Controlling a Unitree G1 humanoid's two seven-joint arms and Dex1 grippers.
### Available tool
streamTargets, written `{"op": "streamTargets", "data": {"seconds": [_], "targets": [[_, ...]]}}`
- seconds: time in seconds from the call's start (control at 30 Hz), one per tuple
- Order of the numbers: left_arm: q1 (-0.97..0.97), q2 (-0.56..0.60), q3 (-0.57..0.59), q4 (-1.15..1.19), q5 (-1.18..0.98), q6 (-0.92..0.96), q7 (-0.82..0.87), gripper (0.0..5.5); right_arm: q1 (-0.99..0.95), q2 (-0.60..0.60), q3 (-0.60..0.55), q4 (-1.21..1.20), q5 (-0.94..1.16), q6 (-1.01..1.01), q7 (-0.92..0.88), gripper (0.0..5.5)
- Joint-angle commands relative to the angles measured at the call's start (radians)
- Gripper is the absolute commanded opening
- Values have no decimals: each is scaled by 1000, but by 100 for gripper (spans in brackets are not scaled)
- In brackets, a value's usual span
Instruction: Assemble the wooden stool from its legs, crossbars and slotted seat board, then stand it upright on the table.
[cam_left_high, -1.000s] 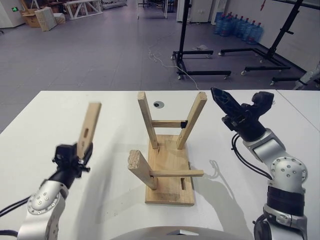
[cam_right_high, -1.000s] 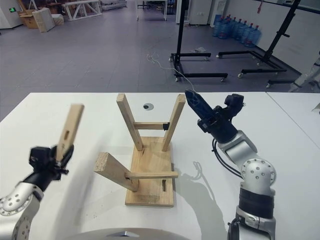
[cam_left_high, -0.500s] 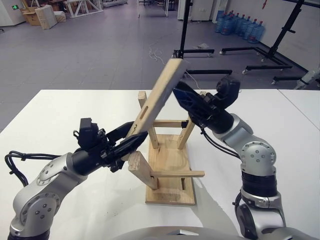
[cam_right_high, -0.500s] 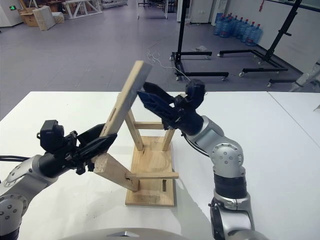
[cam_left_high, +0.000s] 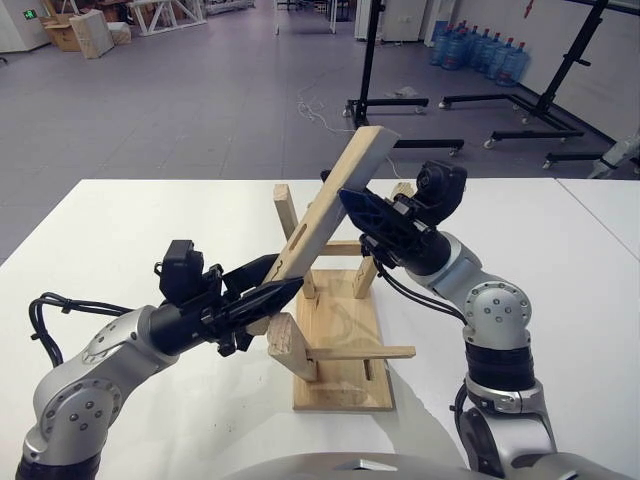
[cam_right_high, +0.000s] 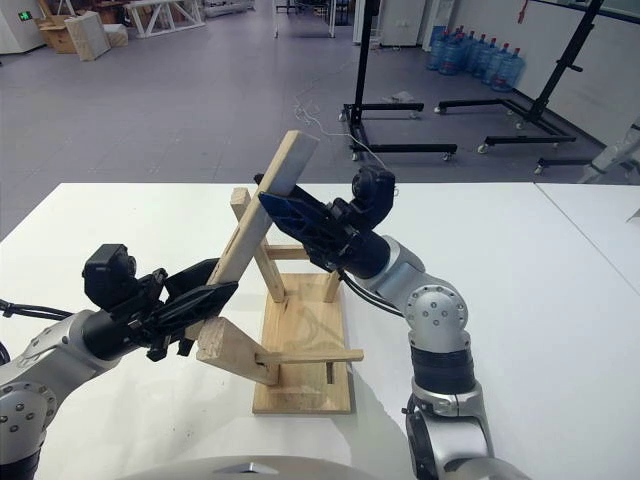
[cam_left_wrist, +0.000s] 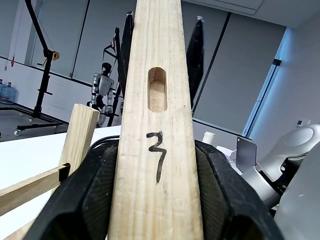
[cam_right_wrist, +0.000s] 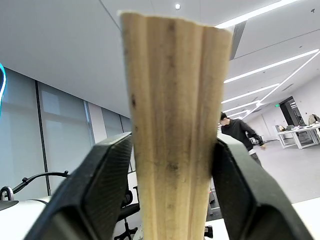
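White surface (cam_left_high: 120, 230) carried the seat board (cam_left_high: 340, 375) with three legs (cam_left_high: 286, 345) seated, while left fingers (cam_left_high: 262, 297) and right fingers (cam_left_high: 365, 212) clamped the unfitted fourth leg (cam_left_high: 335, 187).

The left gripper (cam_left_high: 278, 286) has swung the loose leg (cam_left_high: 328, 200) from frame left to centre; the right gripper (cam_left_high: 352, 202), come from the right, now clamps its upper part.

Four legs (cam_left_high: 290, 347), two crossbars (cam_left_high: 366, 352) and one slotted seat board (cam_left_high: 345, 390).
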Motion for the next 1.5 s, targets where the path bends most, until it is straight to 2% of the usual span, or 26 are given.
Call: {"op": "streamTargets", "data": {"seconds": [0.03, 0.3, 0.33, 0.47, 0.53, 0.63, 0.77, 0.87, 1.0, 1.13, 1.23, 1.4, 1.5], "targets": [[-1, 10, -8, 16, 17, 9, 15, 204, -15, 5, 0, -16, 21, 13, 6, 203], [-8, -24, -38, 65, 149, -46, 36, 204, -20, -6, 5, -16, -33, 2, 9, 203], [-6, -34, -35, 70, 139, -49, 41, 240, -22, -10, 5, -14, -45, -1, 8, 203], [6, -84, 3, 113, 105, -55, 92, 293, -49, -39, -35, 5, -78, -25, 7, 203], [25, -95, 11, 110, 116, -61, 100, 317, -55, -88, -98, 27, -37, 0, -13, 203], [38, -122, 25, 131, 224, -120, 157, 370, -14, -225, -192, 62, -60, 21, 40, 203], [86, -213, 71, 124, 294, -195, 287, 374, 56, -363, -300, 125, -85, 30, 113, 203], [87, -239, 111, 94, 353, -226, 393, 374, 164, -487, -288, 168, -177, 38, 273, 203], [100, -259, 153, 96, 396, -258, 458, 374, 226, -573, -195, 194, -284, 22, 480, 203], [133, -259, 119, 56, 411, -252, 442, 374, 278, -572, -173, 161, -291, 28, 559, 203], [156, -262, 97, 30, 401, -247, 427, 374, 293, -532, -195, 127, -243, 48, 525, 203], [160, -236, 132, 42, 360, -232, 410, 374, 283, -475, -263, 89, -103, 102, 425, 203], [158, -221, 142, 51, 349, -221, 406, 374, 284, -450, -246, 96, -102, 109, 404, 203]]}}
